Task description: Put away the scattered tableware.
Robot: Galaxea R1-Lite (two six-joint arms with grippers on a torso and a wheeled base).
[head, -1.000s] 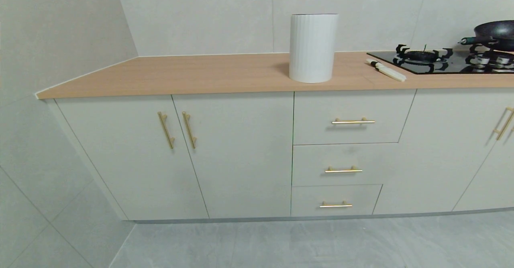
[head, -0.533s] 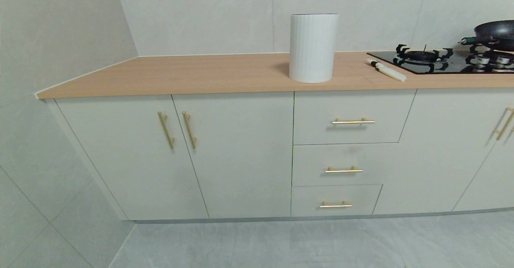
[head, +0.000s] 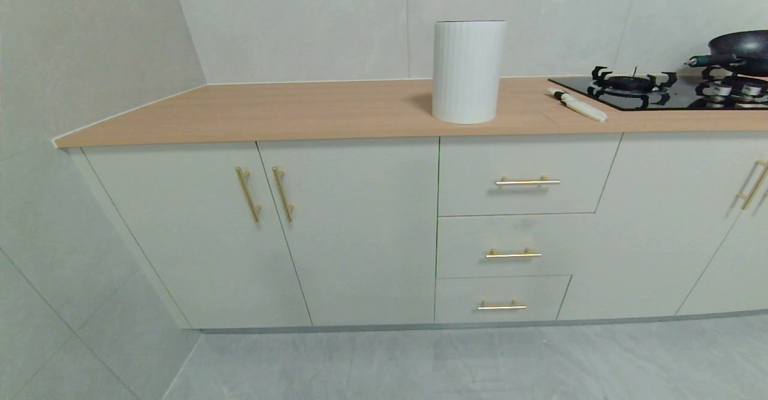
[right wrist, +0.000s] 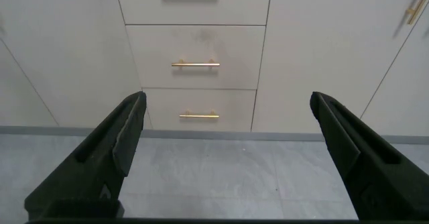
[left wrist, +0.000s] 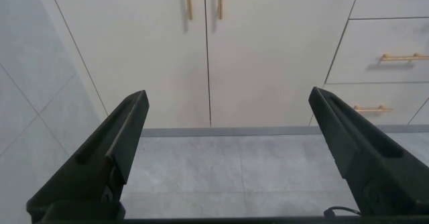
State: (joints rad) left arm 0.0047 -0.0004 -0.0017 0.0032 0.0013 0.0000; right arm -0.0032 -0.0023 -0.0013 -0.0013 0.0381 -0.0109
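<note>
A tall white ribbed holder stands upright on the wooden countertop. To its right a pale utensil with a dark band lies flat beside the hob. My left gripper is open, low above the floor and facing the double cabinet doors. My right gripper is open too, low in front of the stack of drawers. Nothing sits between either pair of fingers.
A black gas hob with a dark pan fills the counter's right end. Below are cabinet doors and three drawers with gold handles. A tiled wall closes the left side. Grey floor lies in front.
</note>
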